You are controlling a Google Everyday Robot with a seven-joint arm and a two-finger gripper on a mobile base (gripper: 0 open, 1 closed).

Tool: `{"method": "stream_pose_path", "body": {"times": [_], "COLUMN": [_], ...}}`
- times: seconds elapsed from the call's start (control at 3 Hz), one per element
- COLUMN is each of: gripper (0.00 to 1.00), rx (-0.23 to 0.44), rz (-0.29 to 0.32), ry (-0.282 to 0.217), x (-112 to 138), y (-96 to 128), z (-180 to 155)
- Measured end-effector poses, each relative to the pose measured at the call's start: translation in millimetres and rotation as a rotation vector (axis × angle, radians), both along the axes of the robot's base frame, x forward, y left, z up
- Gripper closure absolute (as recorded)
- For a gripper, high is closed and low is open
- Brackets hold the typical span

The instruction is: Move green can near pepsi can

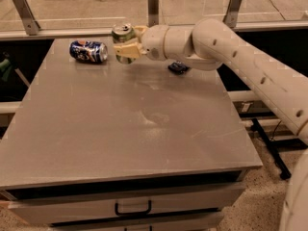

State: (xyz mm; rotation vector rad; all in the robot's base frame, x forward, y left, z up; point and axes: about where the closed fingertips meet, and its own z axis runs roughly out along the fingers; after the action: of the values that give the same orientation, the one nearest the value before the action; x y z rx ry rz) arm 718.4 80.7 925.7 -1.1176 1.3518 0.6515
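Observation:
The green can (122, 38) is upright in my gripper (127, 43), which is shut on it at the far left part of the grey table (130, 124). Its silver top with pull tab faces up. I cannot tell whether the can's base touches the tabletop. The pepsi can (88, 51) lies on its side at the far left of the table, a short gap to the left of the green can. My arm reaches in from the right.
A flat dark blue packet (178, 68) lies on the table under my forearm. A metal rail with posts (152, 4) runs behind the table's far edge. A drawer with a handle (132, 208) sits below the front edge.

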Motion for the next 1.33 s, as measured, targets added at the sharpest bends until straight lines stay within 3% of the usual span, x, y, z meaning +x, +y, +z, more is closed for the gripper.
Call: {"method": "stream_pose_path", "body": {"times": [0.33,0.67,1.33], "gripper": [1.0,0.82,0.36], "rx": [-0.01,-0.001,0.012], "rz": [-0.02,-0.024,-0.025], "ry": [0.043,0.076,0.114], "x": [15.2,25.2,34.6], "y": [12.0,27.1,42.4], "z": [-10.9,-16.7,-27.5]}}
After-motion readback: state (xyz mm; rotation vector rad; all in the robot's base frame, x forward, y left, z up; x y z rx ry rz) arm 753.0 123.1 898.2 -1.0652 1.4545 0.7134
